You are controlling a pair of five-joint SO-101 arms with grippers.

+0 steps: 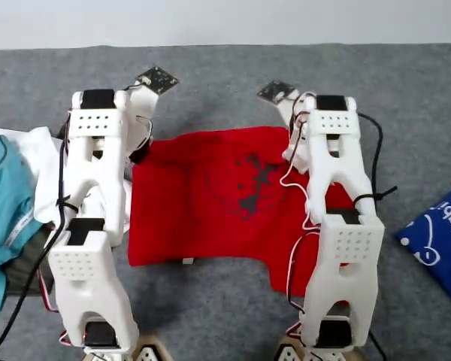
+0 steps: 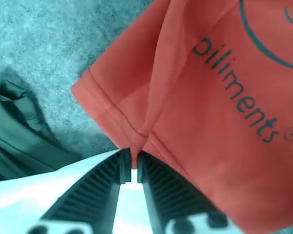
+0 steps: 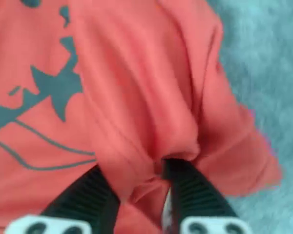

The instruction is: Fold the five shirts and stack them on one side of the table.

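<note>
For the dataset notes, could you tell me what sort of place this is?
Probably a lab or workshop test bench, not a home: two white robot arms stand at a table covered in grey felt-like cloth, a red shirt spread between them, more shirts heaped at one side.

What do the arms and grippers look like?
The left arm and right arm are blocky white plastic with hole-grid panels and black motors; red, white and black wires run along them. The left gripper and right gripper have black ribbed fingers.
</note>
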